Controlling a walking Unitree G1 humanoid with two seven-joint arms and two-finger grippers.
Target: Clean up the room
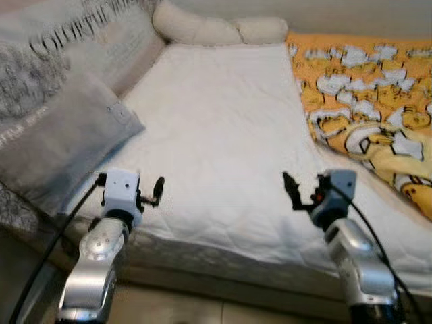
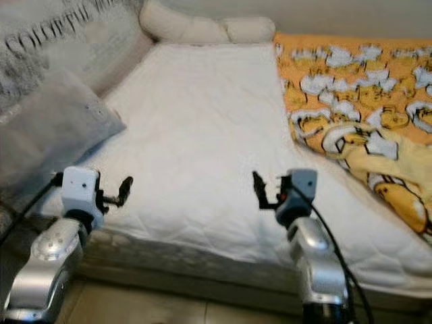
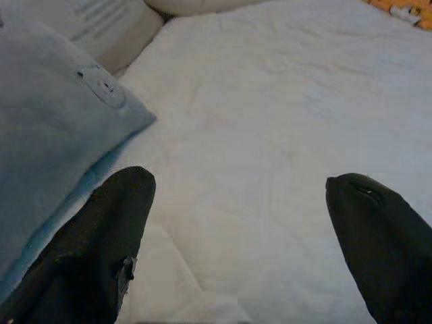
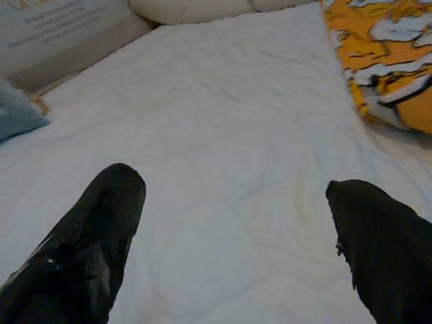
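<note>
Notably, my left gripper [image 1: 159,189], spread wide and empty, stood nearer the grey pillow [image 1: 64,145], lying far-left.

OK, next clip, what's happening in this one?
The robot stands at the edge of a bed with a white mattress cover. Its left gripper and right gripper hover open over the near edge, holding nothing. A grey pillow lies at the left, and an orange duck-print blanket is bunched along the right side.
</note>
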